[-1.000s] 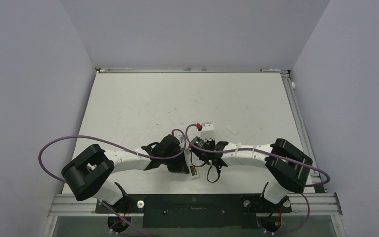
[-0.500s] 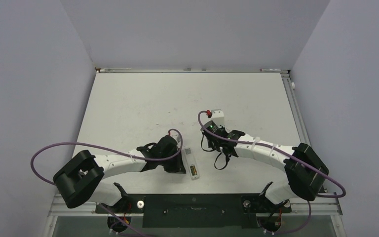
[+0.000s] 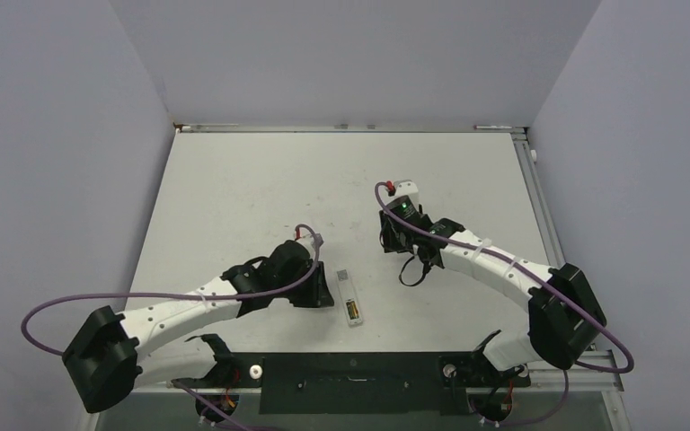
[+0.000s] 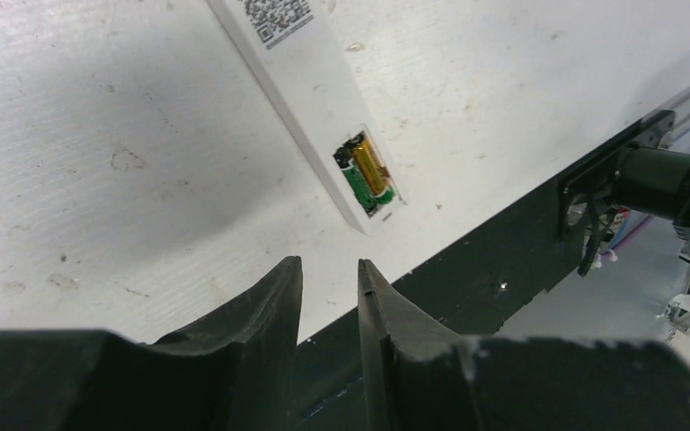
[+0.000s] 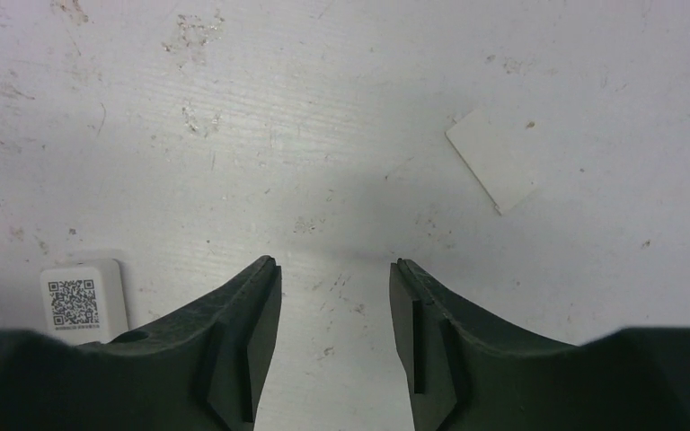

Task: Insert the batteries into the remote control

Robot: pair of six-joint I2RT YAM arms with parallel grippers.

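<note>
The white remote control (image 3: 349,297) lies back-up on the table near the front edge. Its open compartment holds both batteries side by side, the yellow-gold one (image 4: 371,166) and the dark green one (image 4: 356,184). My left gripper (image 3: 322,292) sits just left of the remote; in the left wrist view the gripper (image 4: 328,265) has its jaws slightly apart with nothing between them. My right gripper (image 3: 392,242) is behind and right of the remote; in the right wrist view the gripper (image 5: 334,262) is open and empty over bare table, with the remote's QR-code end (image 5: 81,301) at lower left.
A small flat white rectangular piece (image 5: 494,157) lies on the table beyond the right gripper. The black front rail (image 4: 503,260) runs close in front of the remote's battery end. Purple cables loop off both arms.
The right gripper has drawn back from the remote toward the far right. The left arm has swung left, its gripper a little clear of the remote. The remote stays put with both batteries in it.
</note>
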